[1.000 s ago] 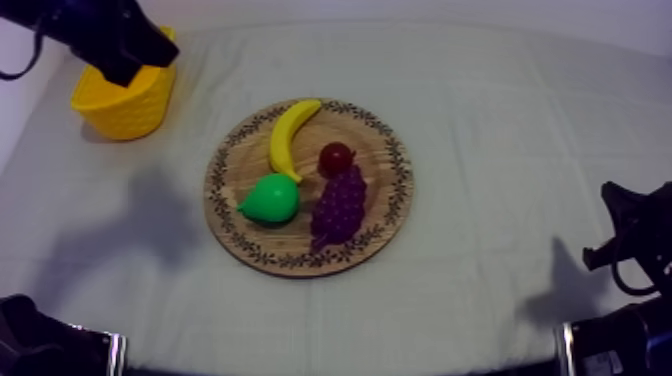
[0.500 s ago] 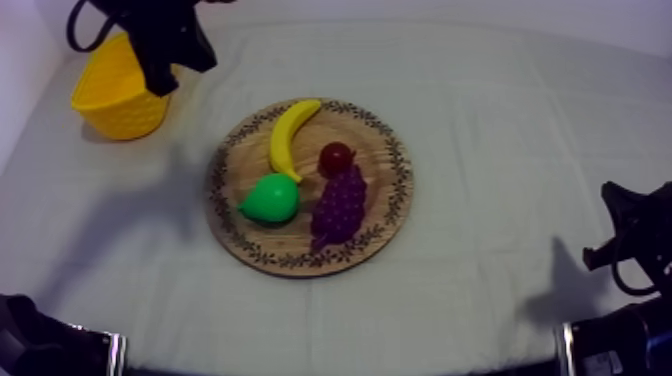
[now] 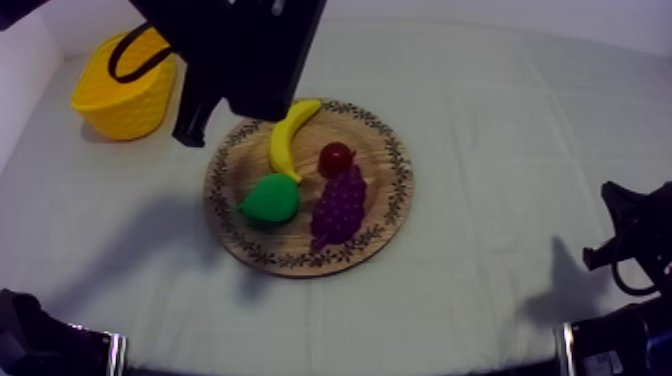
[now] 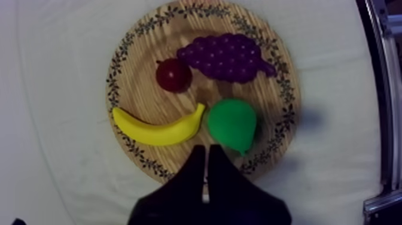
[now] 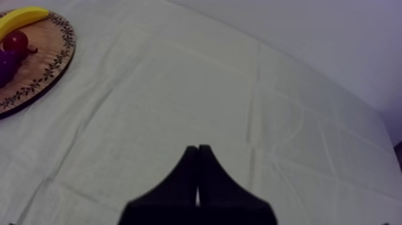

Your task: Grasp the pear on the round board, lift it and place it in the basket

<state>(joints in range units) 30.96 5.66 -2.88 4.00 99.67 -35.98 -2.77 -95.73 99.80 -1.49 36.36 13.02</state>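
left gripper (image 4: 206, 158) pinched together over wooden board (image 4: 140, 90) rim, pear (image 4: 233, 124) just beyond i think; right gripper (image 5: 197, 158) together too, off board

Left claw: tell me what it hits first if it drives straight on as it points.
Probably the board, on bare wood in the gap between the banana and the pear. The shut left claw aims just beside the pear, though depth is unclear.

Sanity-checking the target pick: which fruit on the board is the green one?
The pear. It is the only green fruit, next to the yellow banana and the purple grapes. The small red fruit is round.
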